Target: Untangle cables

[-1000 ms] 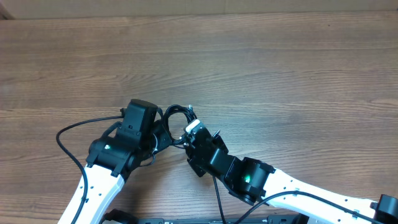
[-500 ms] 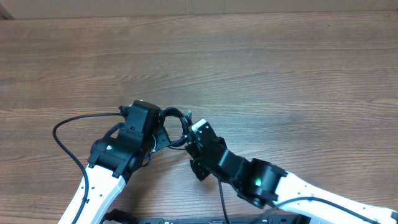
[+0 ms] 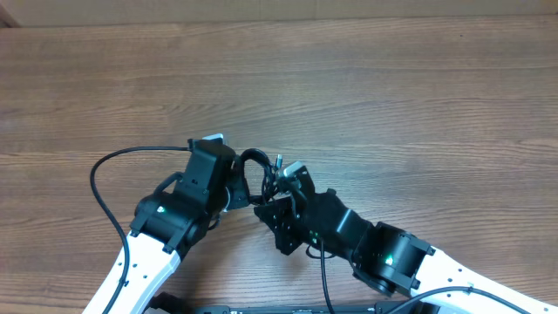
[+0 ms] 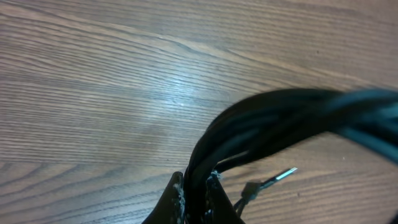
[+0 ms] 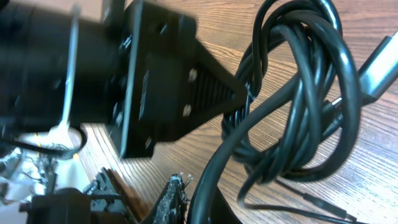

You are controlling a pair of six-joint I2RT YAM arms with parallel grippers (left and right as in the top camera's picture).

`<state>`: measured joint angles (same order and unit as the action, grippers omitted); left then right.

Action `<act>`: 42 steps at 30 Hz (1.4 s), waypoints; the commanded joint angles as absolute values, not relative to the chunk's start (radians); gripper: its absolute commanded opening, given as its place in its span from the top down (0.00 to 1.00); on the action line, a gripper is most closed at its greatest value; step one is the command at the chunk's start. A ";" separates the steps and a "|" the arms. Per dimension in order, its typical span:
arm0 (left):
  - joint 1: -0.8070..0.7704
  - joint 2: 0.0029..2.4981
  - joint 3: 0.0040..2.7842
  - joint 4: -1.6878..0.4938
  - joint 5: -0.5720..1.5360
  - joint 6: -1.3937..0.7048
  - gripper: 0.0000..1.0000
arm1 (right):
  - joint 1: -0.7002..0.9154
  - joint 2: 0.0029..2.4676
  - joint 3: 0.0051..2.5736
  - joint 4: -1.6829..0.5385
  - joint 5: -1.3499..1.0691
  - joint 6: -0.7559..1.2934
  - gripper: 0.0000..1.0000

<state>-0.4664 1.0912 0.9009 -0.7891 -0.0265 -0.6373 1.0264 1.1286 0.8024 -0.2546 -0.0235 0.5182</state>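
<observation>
**Ann:** The table (image 3: 392, 87) comes up as wood grain, smooth, with a soft sheen showing in the left wrist view.

**Bo:** And the cables (image 5: 311, 93) read as black rubbery sheathing, smooth and glossy, light running along every curve.

**Ann:** One plug tip (image 4: 283, 176) glints like bare metal.

**Bo:** The left gripper (image 4: 196, 190) looks like matt black plastic, its finger edges rough and flecked with pale specks. The arm shells (image 3: 131, 270) are white plastic with a slight gloss.
</observation>
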 commanded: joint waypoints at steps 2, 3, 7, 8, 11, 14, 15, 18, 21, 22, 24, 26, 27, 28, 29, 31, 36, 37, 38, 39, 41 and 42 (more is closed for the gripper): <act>-0.520 1.093 0.897 -0.785 0.001 -0.605 0.96 | 0.972 1.118 0.832 -0.214 -0.046 0.551 0.96; -0.532 1.093 0.897 -0.783 0.001 -0.605 0.96 | 0.958 1.121 0.832 -0.205 -0.045 0.551 0.96; -0.589 1.093 0.897 -0.770 0.044 -0.603 0.96 | 0.904 1.153 0.832 -0.226 0.015 0.598 0.96; -0.598 1.093 0.897 -0.769 0.052 -0.595 0.96 | 0.896 1.162 0.832 -0.234 0.030 0.607 0.96; -0.611 1.092 0.897 -0.771 0.062 -0.575 0.96 | 0.876 1.189 0.832 -0.244 0.044 0.616 0.96; -0.611 1.090 0.897 -0.761 0.095 -0.570 0.96 | 0.855 1.211 0.832 -0.252 0.052 0.659 0.96; -0.611 1.090 0.897 -0.754 0.110 -0.565 0.96 | 0.850 1.219 0.831 -0.255 0.052 0.659 0.96; -0.611 1.090 0.897 -0.712 0.177 -0.522 0.96 | 0.841 1.253 0.831 -0.278 0.051 0.682 0.96; -0.611 1.090 0.897 -0.628 0.289 -0.458 0.96 | 0.841 1.301 0.831 -0.294 0.043 0.704 0.96; -0.611 1.090 0.897 -0.606 0.325 -0.440 0.96 | 0.841 1.309 0.831 -0.293 0.043 0.704 0.96; -0.611 1.090 0.897 -0.573 0.405 -0.403 0.96 | 0.840 1.320 0.831 -0.284 0.044 0.703 0.96; -0.611 1.090 0.897 -0.561 0.480 -0.366 0.96 | 0.840 1.324 0.831 -0.265 0.056 0.703 0.95; -0.611 1.090 0.897 -0.564 0.497 -0.354 0.96 | 0.840 1.325 0.831 -0.259 0.060 0.704 0.95; -0.611 1.090 0.897 -0.571 0.498 -0.349 0.96 | 0.840 1.325 0.832 -0.255 0.071 0.704 0.94; -0.611 1.090 0.897 -0.580 0.490 -0.345 0.96 | 0.840 1.324 0.831 -0.256 0.082 0.704 0.92; -0.603 1.090 0.897 -0.599 0.450 -0.344 0.96 | 0.840 1.324 0.831 -0.269 0.098 0.704 0.82; -0.563 1.090 0.897 -0.621 0.280 -0.403 0.96 | 0.840 1.323 0.832 -0.325 0.094 0.703 0.95; -0.554 1.090 0.897 -0.624 0.239 -0.426 0.96 | 0.840 1.322 0.832 -0.330 0.086 0.703 0.96; -0.543 1.090 0.897 -0.630 0.184 -0.460 0.96 | 0.840 1.319 0.832 -0.334 0.081 0.703 0.96; -0.527 1.090 0.897 -0.648 0.099 -0.519 0.96 | 0.840 1.316 0.832 -0.340 0.081 0.703 0.96; -0.502 1.090 0.897 -0.685 -0.013 -0.611 0.96 | 0.840 1.307 0.832 -0.347 0.087 0.702 0.96; -0.488 1.090 0.897 -0.706 -0.057 -0.650 0.96 | 0.840 1.303 0.832 -0.349 0.092 0.698 0.90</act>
